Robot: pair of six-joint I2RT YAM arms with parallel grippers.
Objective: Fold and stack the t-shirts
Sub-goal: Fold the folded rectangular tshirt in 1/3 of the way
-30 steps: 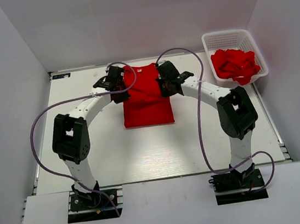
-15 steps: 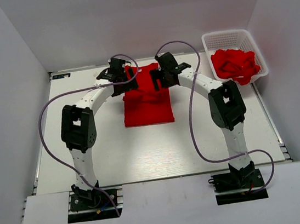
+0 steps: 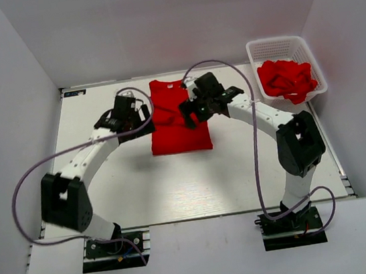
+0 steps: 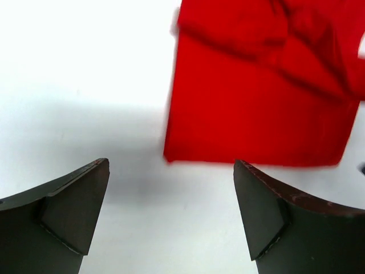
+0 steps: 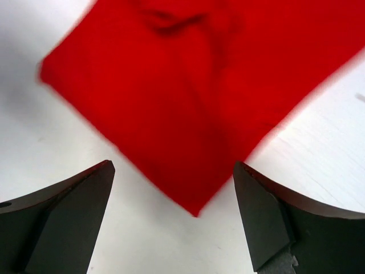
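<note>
One red t-shirt (image 3: pixel 177 134) lies folded into a narrow rectangle on the white table (image 3: pixel 176 185), with rumpled folds across its far half. My left gripper (image 3: pixel 138 116) hovers open just off its left edge. In the left wrist view the left gripper (image 4: pixel 171 162) holds nothing and the t-shirt (image 4: pixel 256 114) lies ahead of the fingers. My right gripper (image 3: pixel 190 112) hangs open over the t-shirt's right part. In the right wrist view a corner of the t-shirt (image 5: pixel 188 103) points between the empty fingers of the right gripper (image 5: pixel 174 164). More red t-shirts (image 3: pixel 287 79) lie heaped in the basket.
The white mesh basket (image 3: pixel 277 45) stands at the back right corner, against the right wall. White walls close in the table on three sides. Purple cables loop from both arms above the table.
Both grippers have opened and let go of the t-shirt's far end. The left arm has drawn back to the left and nearer; the right gripper has come nearer over the cloth.
</note>
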